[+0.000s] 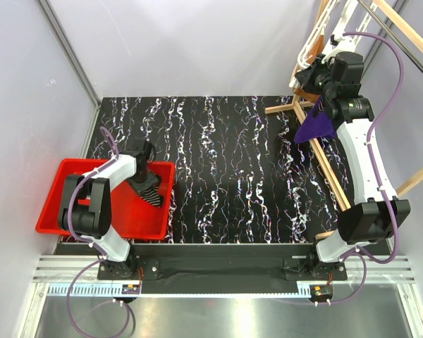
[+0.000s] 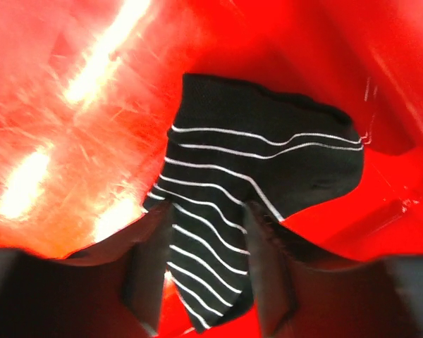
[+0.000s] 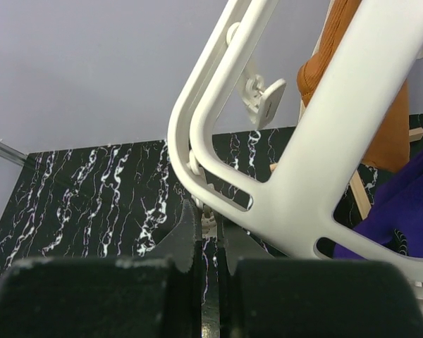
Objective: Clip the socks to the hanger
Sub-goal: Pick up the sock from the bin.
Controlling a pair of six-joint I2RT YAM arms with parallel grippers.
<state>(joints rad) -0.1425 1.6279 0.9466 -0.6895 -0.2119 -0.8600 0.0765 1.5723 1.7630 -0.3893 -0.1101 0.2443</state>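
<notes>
A black sock with thin white stripes (image 2: 261,162) lies on the floor of the red bin (image 2: 70,141). My left gripper (image 2: 208,236) is closing on its lower end, with the fabric filling the gap between both fingers. In the top view the left gripper (image 1: 144,179) is inside the bin with the sock (image 1: 151,197) at its tip. My right gripper (image 3: 210,224) is raised at the far right and is shut on a small white clip under the white hanger frame (image 3: 324,162). The hanger (image 1: 311,44) hangs from the wooden rack, and the right gripper (image 1: 304,74) is just below it.
The red bin (image 1: 63,204) sits at the table's left edge. The wooden rack (image 1: 324,165) stands along the right side, with a purple cloth (image 1: 315,127) draped on it. Another free clip (image 3: 264,102) dangles from the hanger. Grey walls enclose the black marbled table (image 1: 233,169).
</notes>
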